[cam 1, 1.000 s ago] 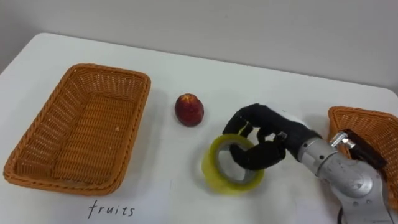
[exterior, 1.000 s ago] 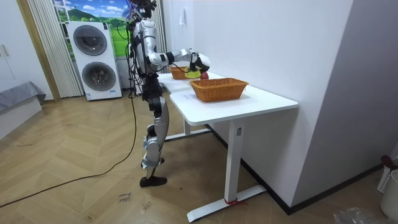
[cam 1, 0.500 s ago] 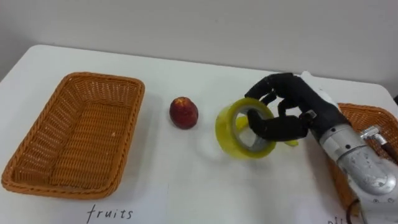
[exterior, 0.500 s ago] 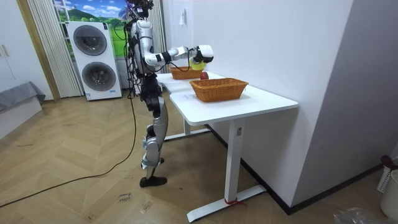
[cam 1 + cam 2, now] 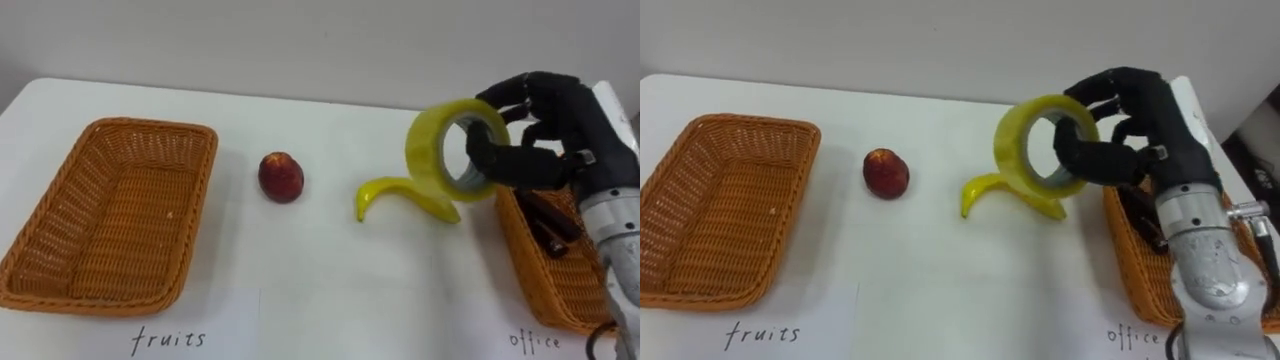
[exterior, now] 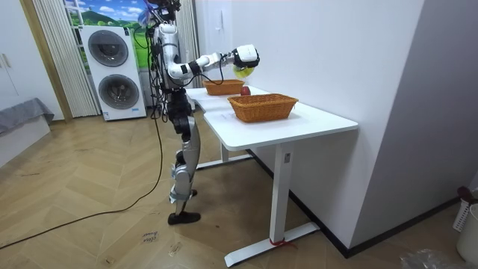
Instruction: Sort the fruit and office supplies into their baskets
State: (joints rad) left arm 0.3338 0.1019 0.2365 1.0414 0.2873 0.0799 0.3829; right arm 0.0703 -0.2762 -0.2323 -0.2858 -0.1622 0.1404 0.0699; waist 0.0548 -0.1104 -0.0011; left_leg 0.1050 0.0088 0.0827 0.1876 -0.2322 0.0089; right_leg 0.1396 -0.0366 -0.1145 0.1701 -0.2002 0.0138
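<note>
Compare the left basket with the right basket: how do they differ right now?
The left basket looks empty; the right basket holds dark items. The left basket stands apart from any hand; the right hand, curled through the yellow tape roll, hangs by the right basket's left rim. Both are orange-brown woven baskets on the white table, with the apple and banana between them.
</note>
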